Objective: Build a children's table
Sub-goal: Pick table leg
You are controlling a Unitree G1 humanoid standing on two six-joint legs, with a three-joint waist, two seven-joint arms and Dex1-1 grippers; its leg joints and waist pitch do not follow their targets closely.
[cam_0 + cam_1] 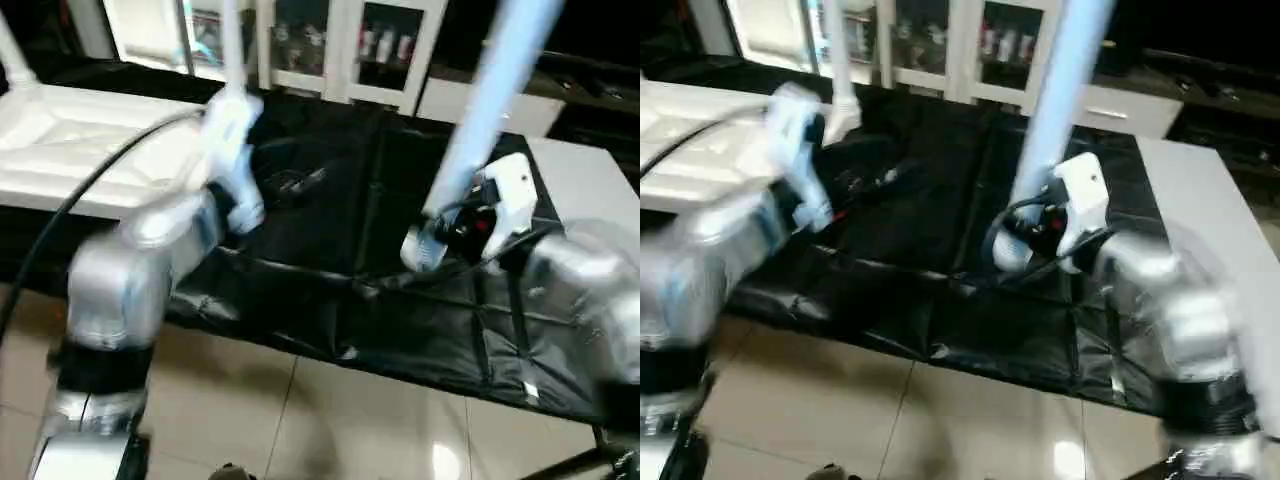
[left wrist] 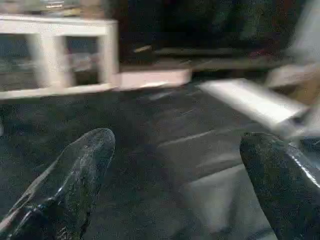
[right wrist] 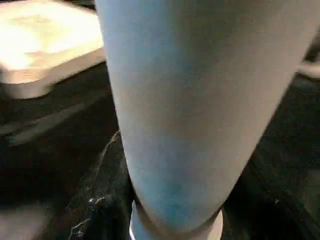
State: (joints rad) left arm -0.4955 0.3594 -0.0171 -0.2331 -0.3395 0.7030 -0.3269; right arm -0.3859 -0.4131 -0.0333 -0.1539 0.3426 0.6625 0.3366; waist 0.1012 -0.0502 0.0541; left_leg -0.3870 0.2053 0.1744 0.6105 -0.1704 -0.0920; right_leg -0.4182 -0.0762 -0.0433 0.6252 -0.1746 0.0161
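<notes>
- Left eye view is showing the black sheet-covered work table (image 1: 330,300) spreading across the scene, glossy and creased, with pale floor tiles (image 1: 300,420) below its near edge.
- The white plastic tabletop (image 1: 60,140) is lying ribs-up at the robot's far left, its moulded underside facing the camera; legs already socketed (image 1: 838,60) are rising from its far corners.
- The tapered leg (image 1: 495,95), a smooth white tube, is standing nearly upright and leaning slightly rightward, its long axis running from the right gripper (image 1: 450,235) up past the frame's top.
- That right gripper is clamping the leg close to its lower end, fingers wrapped around it in the right wrist view.
- The tabletop is lying well to the left of the held leg, so the leg probably needs carrying leftward toward an open socket; the left arm is nearer the top.
- The left gripper (image 2: 175,180) is hanging wide apart and empty, its shiny black rounded fingers (image 2: 80,175) over the sheet.
</notes>
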